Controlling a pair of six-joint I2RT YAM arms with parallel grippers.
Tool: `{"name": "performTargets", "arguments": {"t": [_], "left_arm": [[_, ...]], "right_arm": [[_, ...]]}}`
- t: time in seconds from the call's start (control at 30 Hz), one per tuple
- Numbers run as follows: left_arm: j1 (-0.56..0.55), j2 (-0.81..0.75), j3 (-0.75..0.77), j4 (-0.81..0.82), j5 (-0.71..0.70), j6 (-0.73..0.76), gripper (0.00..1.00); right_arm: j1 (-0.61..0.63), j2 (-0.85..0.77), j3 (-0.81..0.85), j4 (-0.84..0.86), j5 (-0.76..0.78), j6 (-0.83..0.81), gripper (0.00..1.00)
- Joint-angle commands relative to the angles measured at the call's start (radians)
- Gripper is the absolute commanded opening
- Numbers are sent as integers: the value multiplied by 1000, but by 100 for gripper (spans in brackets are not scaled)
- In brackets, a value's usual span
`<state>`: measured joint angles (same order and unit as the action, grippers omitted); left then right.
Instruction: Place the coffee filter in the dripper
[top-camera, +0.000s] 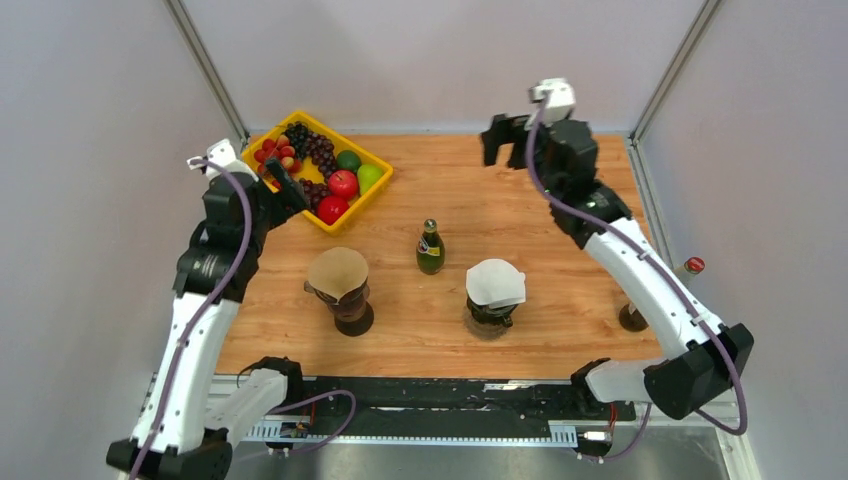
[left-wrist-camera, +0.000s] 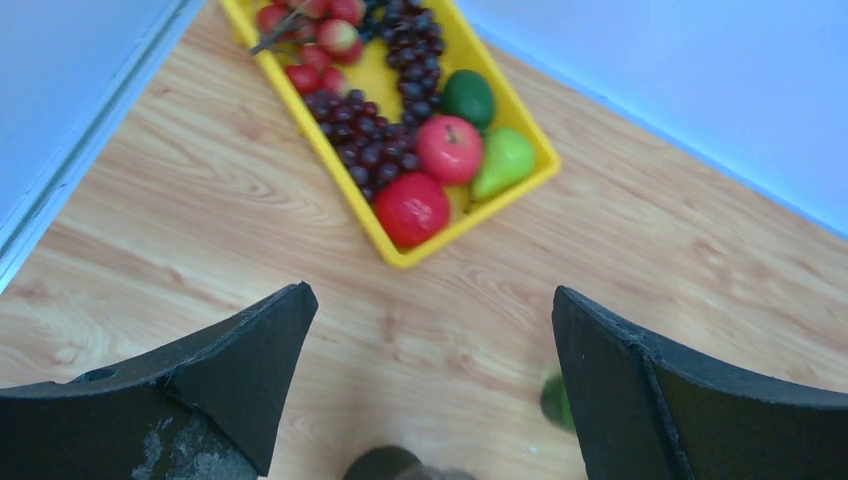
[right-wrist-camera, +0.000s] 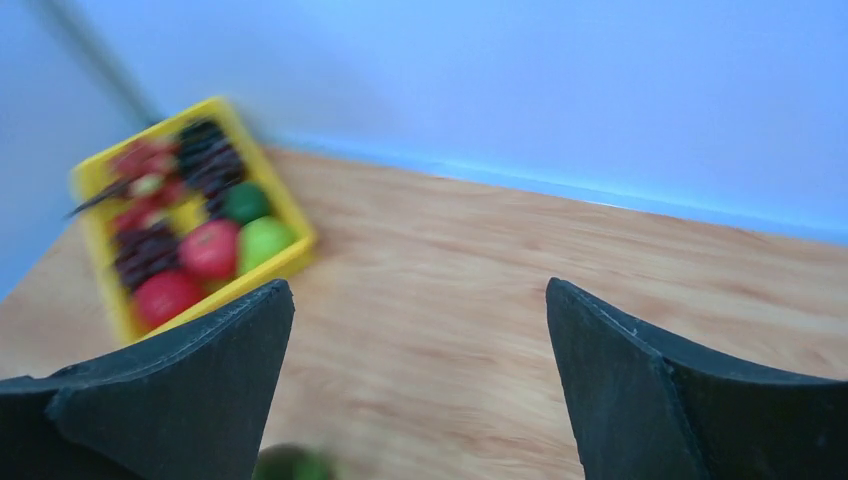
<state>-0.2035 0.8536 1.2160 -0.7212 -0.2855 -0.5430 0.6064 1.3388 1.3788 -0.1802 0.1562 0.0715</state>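
Observation:
Two drippers stand on the wooden table. The left dripper (top-camera: 350, 305) holds a brown coffee filter (top-camera: 337, 270). The right dripper (top-camera: 491, 313) holds a white coffee filter (top-camera: 496, 282). My left gripper (top-camera: 288, 190) is raised beside the yellow tray, open and empty; its jaws (left-wrist-camera: 430, 340) stand wide apart over bare wood. My right gripper (top-camera: 503, 138) is raised at the far right of the table, open and empty, with its fingers (right-wrist-camera: 415, 340) wide apart in the right wrist view.
A yellow tray (top-camera: 262, 144) of fruit sits at the back left, also in the left wrist view (left-wrist-camera: 330, 160) and the right wrist view (right-wrist-camera: 285, 255). A green bottle (top-camera: 430, 248) stands between the drippers. A brown bottle with a red cap (top-camera: 688, 268) stands at the right edge.

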Motion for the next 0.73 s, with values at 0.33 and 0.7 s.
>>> {"name": "performTargets", "arguments": {"t": [0.33,0.7], "left_arm": [[227,173,-264,327,-196,-68,100],[233,85,-351,389,-197,-40,100]], "right_arm": [[-472,-97,-368,-13,126,155,100],[-473,-173,-469,76,204,206,100]]}}
